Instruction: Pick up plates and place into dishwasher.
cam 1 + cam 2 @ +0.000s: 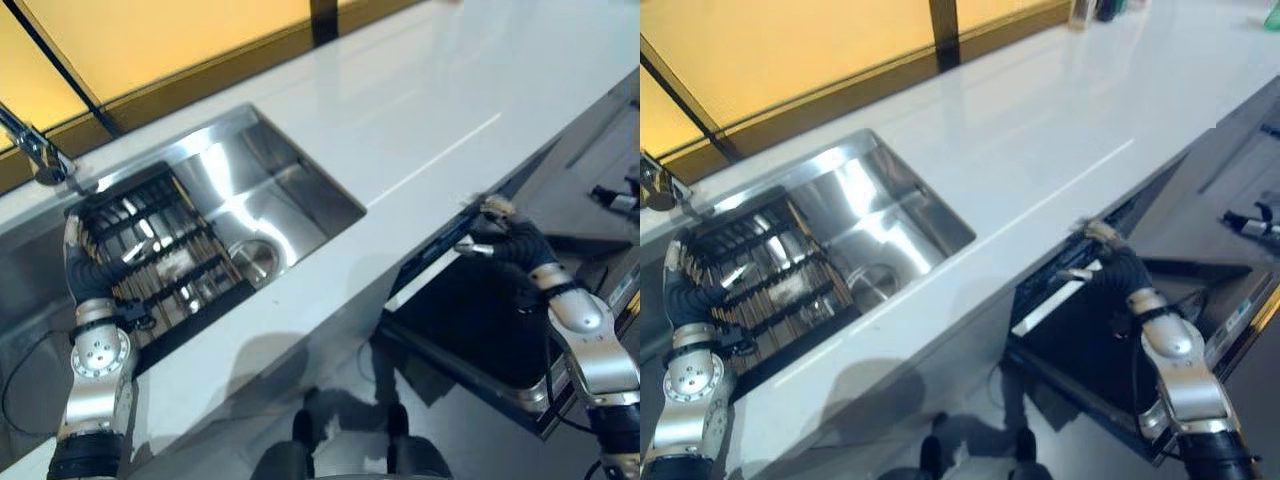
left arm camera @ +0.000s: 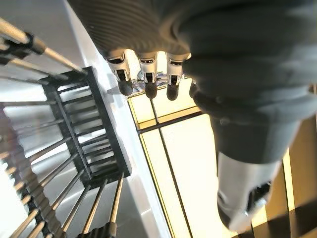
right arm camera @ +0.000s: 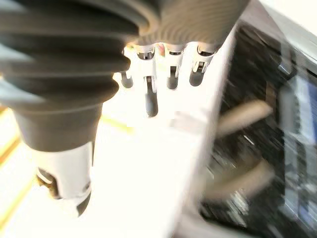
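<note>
Steel sink (image 1: 300,195), one rack (image 1: 160,260).

The left arm reaches forward from the near left, its left hand (image 1: 84,262) held out ahead with fingers (image 2: 148,89) relaxed and nothing held. The right arm bends in from the near right and stretches leftward, its right hand (image 1: 498,232) low, fingers (image 3: 150,101) extended and loosely spread, empty.
</note>
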Controlling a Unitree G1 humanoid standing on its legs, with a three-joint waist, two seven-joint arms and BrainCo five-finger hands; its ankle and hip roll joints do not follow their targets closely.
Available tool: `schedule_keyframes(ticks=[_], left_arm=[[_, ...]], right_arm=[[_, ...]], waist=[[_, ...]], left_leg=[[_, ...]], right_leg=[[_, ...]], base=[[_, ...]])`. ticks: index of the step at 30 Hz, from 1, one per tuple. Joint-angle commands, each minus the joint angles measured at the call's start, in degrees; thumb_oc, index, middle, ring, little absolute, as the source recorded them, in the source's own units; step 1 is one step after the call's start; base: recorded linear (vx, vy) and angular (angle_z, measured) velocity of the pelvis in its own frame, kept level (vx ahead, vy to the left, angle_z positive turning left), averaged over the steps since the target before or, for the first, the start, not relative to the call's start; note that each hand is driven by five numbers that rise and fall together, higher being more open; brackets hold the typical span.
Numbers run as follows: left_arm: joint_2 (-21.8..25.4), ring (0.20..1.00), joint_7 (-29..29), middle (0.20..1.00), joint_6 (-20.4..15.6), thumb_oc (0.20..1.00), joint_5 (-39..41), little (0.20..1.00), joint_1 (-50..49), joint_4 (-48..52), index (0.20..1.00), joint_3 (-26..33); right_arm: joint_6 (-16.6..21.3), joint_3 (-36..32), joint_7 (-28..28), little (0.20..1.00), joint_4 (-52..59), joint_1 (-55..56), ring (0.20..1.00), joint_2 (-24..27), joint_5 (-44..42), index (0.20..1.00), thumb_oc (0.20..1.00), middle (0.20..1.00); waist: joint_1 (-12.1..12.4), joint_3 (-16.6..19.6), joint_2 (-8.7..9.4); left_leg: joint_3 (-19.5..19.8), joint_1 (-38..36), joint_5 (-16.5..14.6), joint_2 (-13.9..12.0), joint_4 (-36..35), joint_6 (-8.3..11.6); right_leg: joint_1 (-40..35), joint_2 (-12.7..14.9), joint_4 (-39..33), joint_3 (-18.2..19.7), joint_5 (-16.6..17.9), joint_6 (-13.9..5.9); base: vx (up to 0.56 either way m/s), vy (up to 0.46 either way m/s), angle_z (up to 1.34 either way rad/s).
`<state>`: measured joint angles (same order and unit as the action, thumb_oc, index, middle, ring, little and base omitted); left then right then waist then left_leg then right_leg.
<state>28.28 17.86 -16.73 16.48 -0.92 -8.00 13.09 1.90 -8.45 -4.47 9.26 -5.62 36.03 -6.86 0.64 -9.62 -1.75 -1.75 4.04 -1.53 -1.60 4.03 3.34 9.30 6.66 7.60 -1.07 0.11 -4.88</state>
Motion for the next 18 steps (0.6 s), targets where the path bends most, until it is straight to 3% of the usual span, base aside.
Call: schedule_keyframes(ticks=[1, 4, 7, 14, 18], left_arm=[[1.22, 1.0, -2.31, 1.0, -2.51, 1.0, -2.56, 1.0, -1.57, -1.27, 1.0, 4.12], [0.99, 1.0, -3.7, 1.0, -2.38, 1.0, -2.49, 1.0, -2.35, -1.18, 1.0, 5.1], [0.73, 1.0, -5.01, 1.0, -2.66, 1.0, -2.51, 1.0, -2.99, -1.58, 1.0, 5.93], [-2.4, 1.0, -2.91, 1.0, -5.46, 1.0, -3.27, 1.0, -6.64, -1.73, 1.0, 5.35], [-3.99, 1.0, -0.43, 1.0, -5.86, 1.0, -2.88, 1.0, -7.49, -2.44, 1.0, 3.98]], right_arm=[[3.72, -3.07, 1.68, 1.0, 4.05, 2.21, 1.0, -0.59, 1.46, 1.0, 1.0, 1.0], [2.39, -4.32, 4.86, 1.0, 4.24, 4.73, 1.0, -1.31, 2.28, 1.0, 1.0, 1.0], [1.85, -6.54, 13.94, 1.0, 3.14, 7.38, 1.0, -3.24, 1.09, 1.0, 1.0, 1.0], [-0.85, -9.33, 46.13, 1.0, -1.89, 12.61, 1.0, -12.81, 4.01, 1.0, 1.0, 1.0], [-1.76, -9.73, 56.29, 1.0, -7.52, 12.48, 1.0, -16.39, 3.23, 1.0, 1.0, 1.0]], waist=[[-1.91, 5.95, 1.49], [-2.47, 6.59, 1.56], [-3.37, 6.71, 1.46], [-5.93, 5.54, -1.64], [-6.78, 5.27, -4.24]], left_leg=[[-2.01, -0.09, -5.9, 5.81, 3.16, -6.34], [-2.11, -1.98, -6.28, 5.79, 2.42, -6.69], [-2.13, -3.58, -6.77, 5.93, 2.0, -7.24], [-2.23, -5.52, -8.56, 7.11, 3.41, -8.95], [-2.03, -6.93, -9.18, 8.38, 3.54, -9.59]], right_leg=[[-4.08, -1.86, -1.16, 0.88, -2.95, -0.05], [-4.96, -1.69, -0.33, 1.38, -2.92, -0.45], [-5.25, -1.57, 1.23, 2.09, -2.4, -0.89], [-3.86, -0.77, 6.04, 4.04, -1.72, -0.66], [-3.48, 0.33, 8.2, 4.74, -1.56, -0.42]], base=[[0.02, 0.062, -0.07], [0.01, 0.054, -0.1], [-0.01, 0.059, -0.08], [-0.02, 0.118, -0.18], [0.03, 0.185, -0.19]])
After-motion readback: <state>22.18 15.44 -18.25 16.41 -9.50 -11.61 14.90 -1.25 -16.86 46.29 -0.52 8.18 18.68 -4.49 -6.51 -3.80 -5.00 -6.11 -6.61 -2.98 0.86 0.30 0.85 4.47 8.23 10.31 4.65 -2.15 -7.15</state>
